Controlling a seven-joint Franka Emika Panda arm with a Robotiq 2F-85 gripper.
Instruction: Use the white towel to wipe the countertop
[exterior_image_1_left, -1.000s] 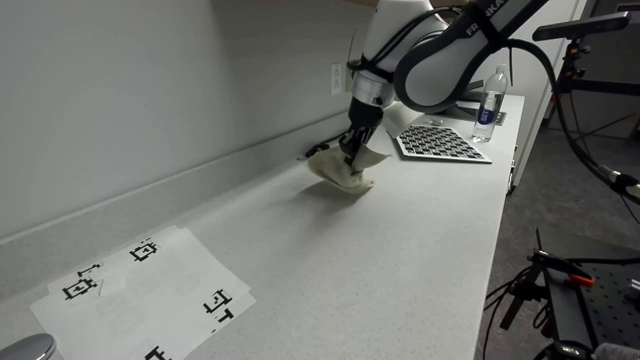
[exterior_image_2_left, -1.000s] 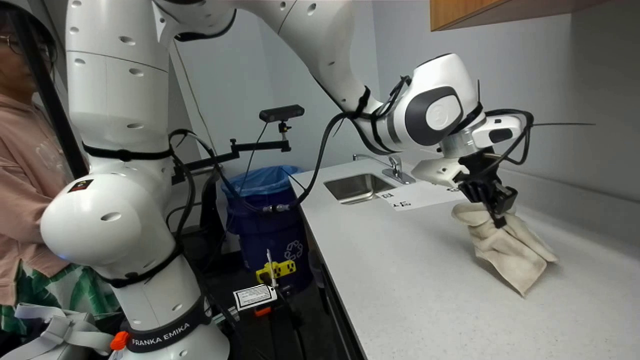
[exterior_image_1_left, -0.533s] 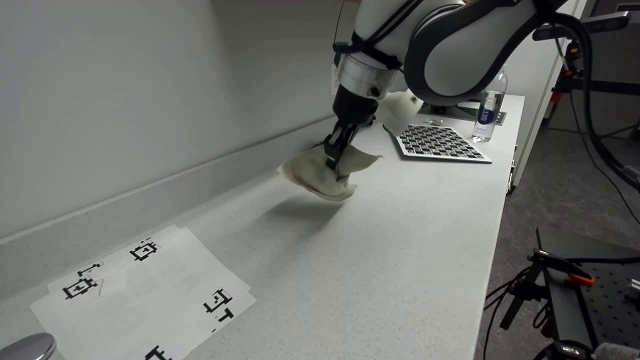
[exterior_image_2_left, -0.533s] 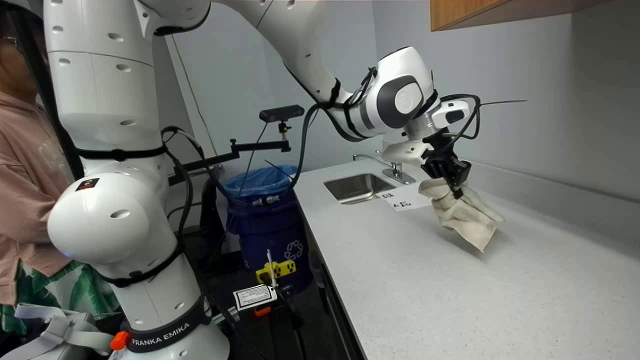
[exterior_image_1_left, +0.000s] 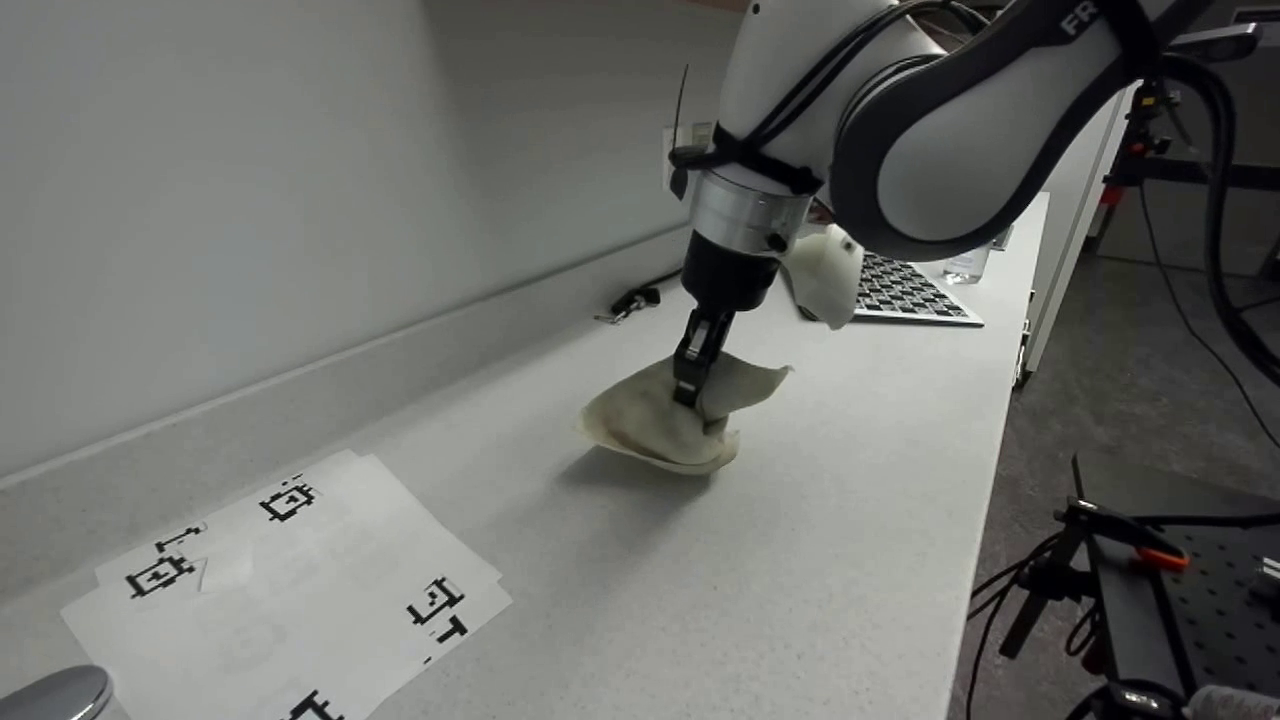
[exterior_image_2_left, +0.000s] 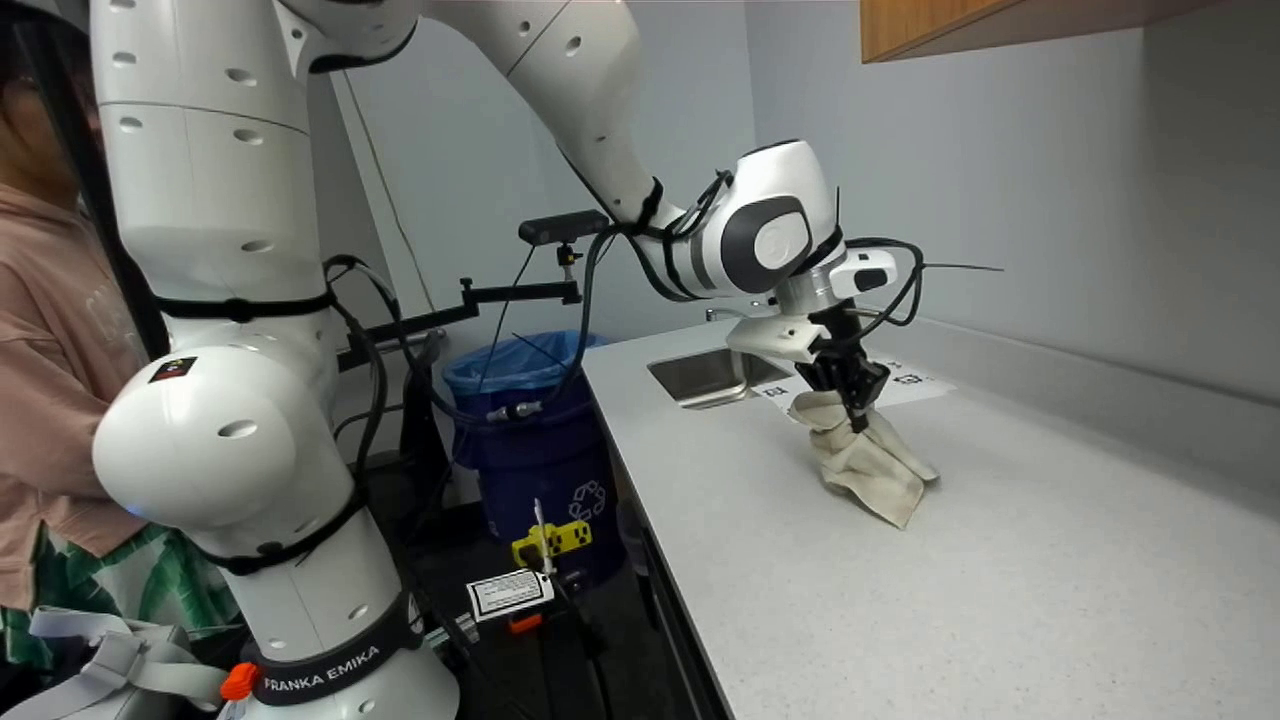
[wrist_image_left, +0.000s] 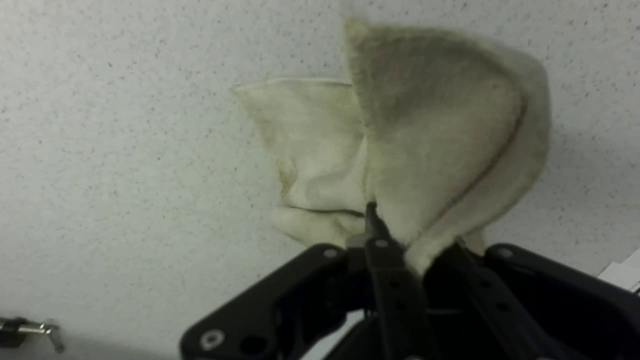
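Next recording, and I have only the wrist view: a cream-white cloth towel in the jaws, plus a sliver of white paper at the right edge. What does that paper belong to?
Observer: It matches the white paper sheets printed with black square markers, lying flat on the pale speckled countertop.
Operator: Anything near those sheets that I can't see?
Observer: Yes, in an exterior view: a rectangular stainless-steel sink, set into the countertop.
Operator: And what is on the side away from the sheets?
Observer: In an exterior view, the cream-white cloth towel hangs between the sheets and a flat board with black-and-white checks.
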